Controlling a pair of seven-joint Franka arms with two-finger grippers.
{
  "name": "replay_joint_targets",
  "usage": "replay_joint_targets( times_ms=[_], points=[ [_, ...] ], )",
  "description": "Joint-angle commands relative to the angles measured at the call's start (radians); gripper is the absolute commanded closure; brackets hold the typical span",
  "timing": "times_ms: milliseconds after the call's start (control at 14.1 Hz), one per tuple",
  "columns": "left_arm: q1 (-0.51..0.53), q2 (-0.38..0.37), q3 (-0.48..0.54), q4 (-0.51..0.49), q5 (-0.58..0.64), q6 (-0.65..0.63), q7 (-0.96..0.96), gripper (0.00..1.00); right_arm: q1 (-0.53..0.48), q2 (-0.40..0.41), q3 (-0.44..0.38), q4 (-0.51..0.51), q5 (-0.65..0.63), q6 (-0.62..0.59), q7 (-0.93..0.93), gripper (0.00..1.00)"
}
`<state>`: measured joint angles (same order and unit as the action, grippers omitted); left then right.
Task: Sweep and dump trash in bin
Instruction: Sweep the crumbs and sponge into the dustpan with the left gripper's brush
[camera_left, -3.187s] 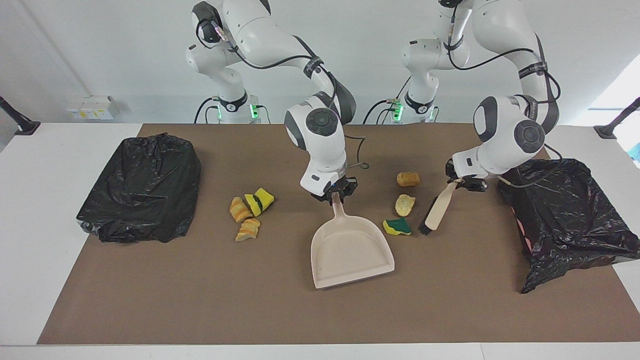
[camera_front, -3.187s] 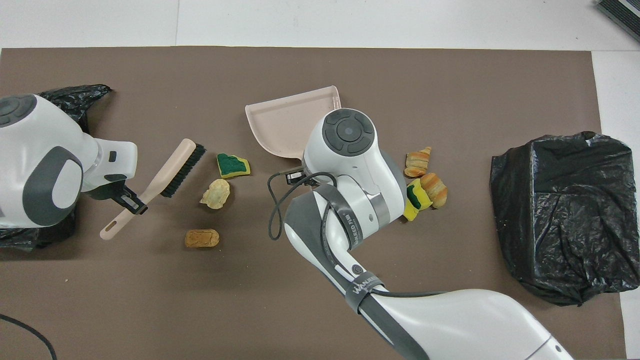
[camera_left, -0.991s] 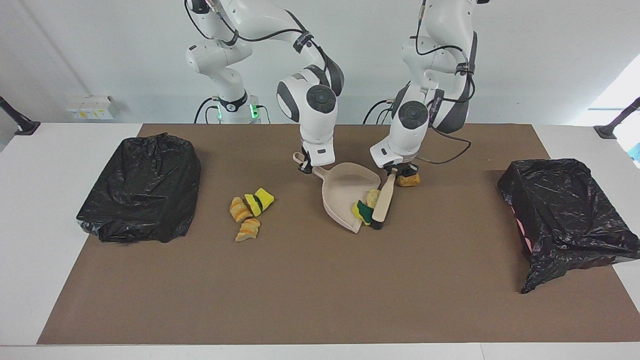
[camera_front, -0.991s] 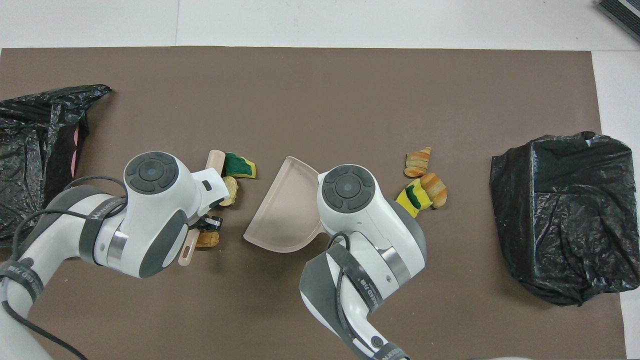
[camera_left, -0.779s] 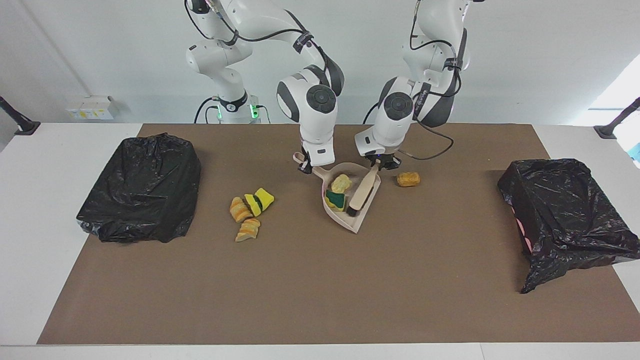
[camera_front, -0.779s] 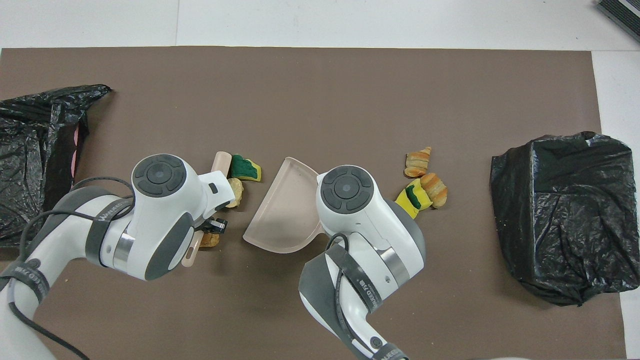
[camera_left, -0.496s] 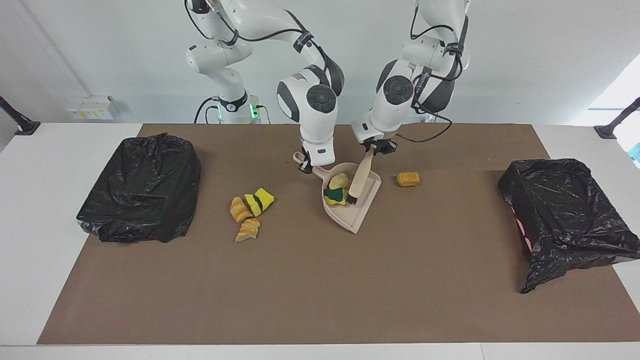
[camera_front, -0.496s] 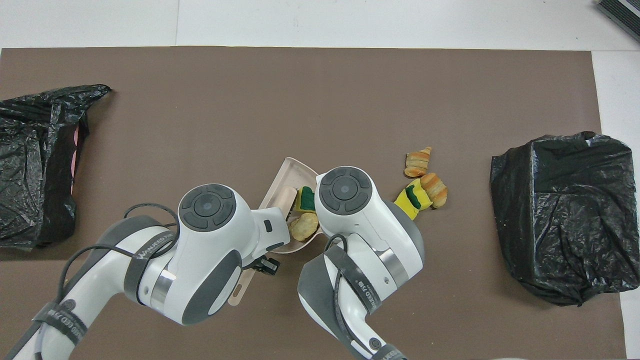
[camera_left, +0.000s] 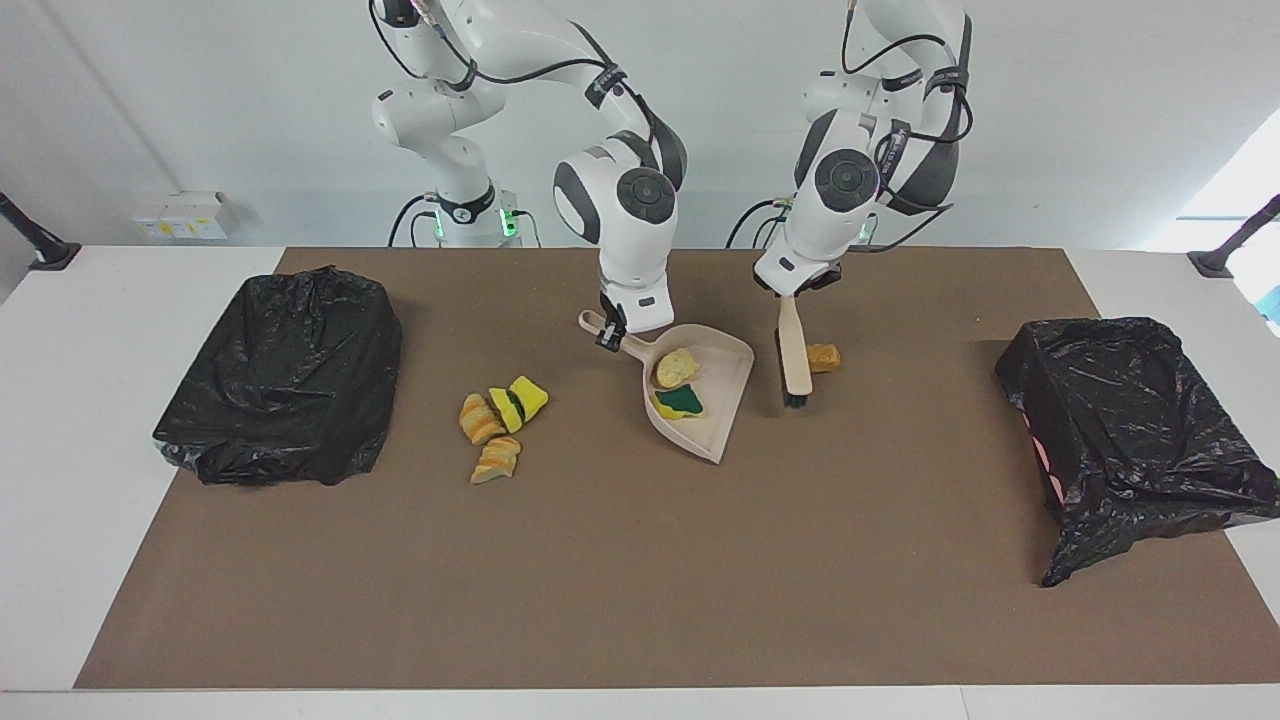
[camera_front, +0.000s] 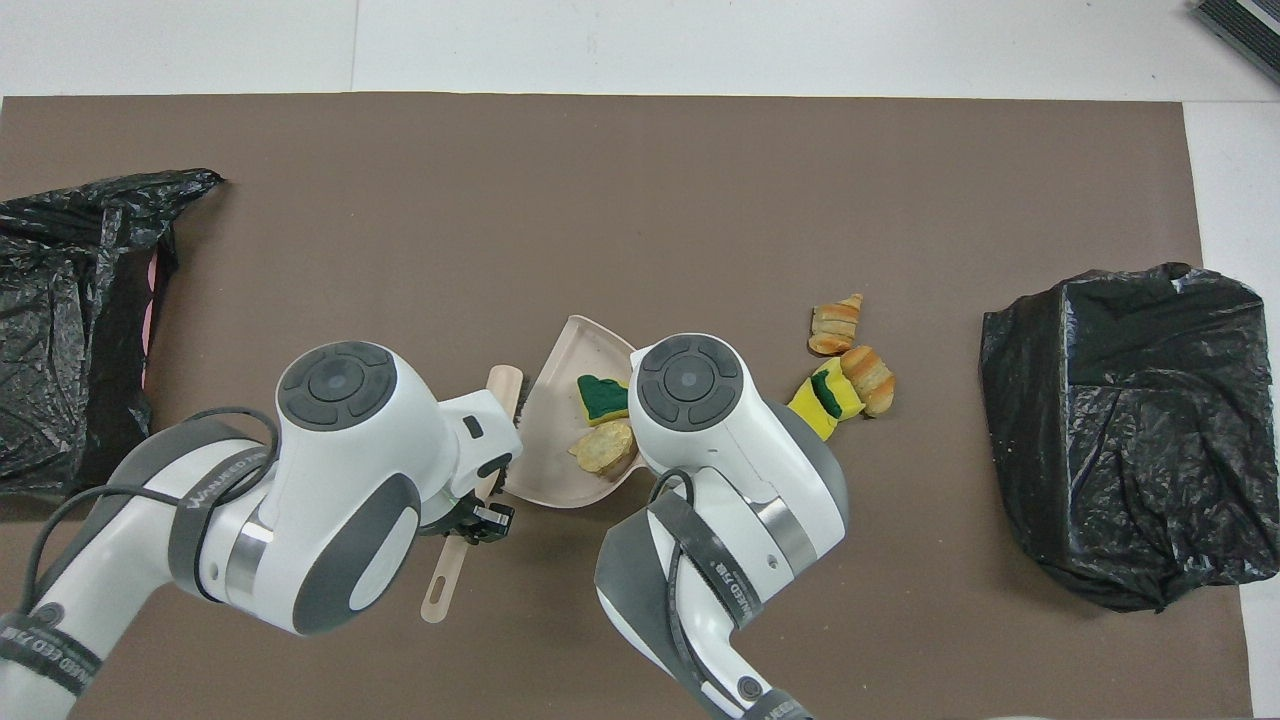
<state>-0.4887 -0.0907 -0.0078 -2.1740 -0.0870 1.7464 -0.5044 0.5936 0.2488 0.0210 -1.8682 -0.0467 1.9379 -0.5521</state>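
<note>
The right end effector (camera_left: 606, 333) is clamped on the handle of the dustpan (camera_left: 722, 400), which sits tilted near the middle of the counter (camera_left: 640, 560). Two scraps lie inside the pan: a pale yellow one (camera_left: 677, 366) nearer the robots and a yellow-and-green one (camera_left: 680, 402) just beside it. The left end effector (camera_left: 800, 290) is closed on the handle of the hand brush (camera_left: 793, 360), which hangs bristles-down just beside the pan, toward the left arm's end.

The facing view shows an orange-tan scrap (camera_left: 824, 357) on the counter right beside the brush; in the overhead view the left arm covers it. That overhead view shows the pan's open mouth (camera_front: 580, 350) and the brush handle's tip (camera_front: 438, 600) poking out under the arm.

A cluster of yellow, green and orange scraps (camera_left: 500, 425) lies on the counter toward the right arm's end. A black bin bag (camera_left: 285, 375) sits at that end, and another bag (camera_left: 1130, 430) at the left arm's end.
</note>
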Motion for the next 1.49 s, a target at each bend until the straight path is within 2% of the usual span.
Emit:
replay_joint_targets(
  times_ms=[0,142,283,496,637,921,1062,1275,1416],
  points=[
    [0.021,-0.102,-0.004,-0.111,0.023,0.001,-0.190,1.00,-0.014,-0.003,0.005,-0.009,-0.027,0.036,-0.061,1.00],
    [0.033,-0.167,-0.004,-0.206,0.023,0.033,-0.235,1.00,-0.014,-0.009,0.007,-0.051,-0.027,0.108,-0.065,1.00],
    [0.079,-0.210,-0.006,-0.269,0.023,0.047,-0.224,1.00,-0.014,-0.016,0.007,-0.066,-0.027,0.127,-0.065,1.00],
    [0.098,-0.209,-0.004,-0.334,0.023,0.132,-0.093,1.00,-0.012,-0.016,0.007,-0.069,-0.025,0.125,-0.069,1.00],
    [0.075,-0.184,-0.011,-0.360,0.016,0.238,-0.103,1.00,-0.012,-0.017,0.007,-0.069,-0.027,0.125,-0.068,1.00],
    [-0.013,-0.072,-0.011,-0.328,-0.048,0.396,-0.079,1.00,-0.012,-0.022,0.005,-0.085,-0.025,0.124,-0.068,1.00],
    [-0.085,-0.009,-0.012,-0.267,-0.050,0.420,-0.072,1.00,-0.012,-0.023,0.007,-0.085,-0.025,0.124,-0.065,1.00],
    [-0.192,0.000,-0.012,-0.236,-0.124,0.455,0.008,1.00,-0.012,-0.023,0.007,-0.085,-0.025,0.124,-0.061,1.00],
    [-0.195,0.003,-0.011,-0.224,-0.137,0.447,0.047,1.00,-0.012,-0.023,0.007,-0.085,-0.025,0.124,-0.061,1.00]
  ],
)
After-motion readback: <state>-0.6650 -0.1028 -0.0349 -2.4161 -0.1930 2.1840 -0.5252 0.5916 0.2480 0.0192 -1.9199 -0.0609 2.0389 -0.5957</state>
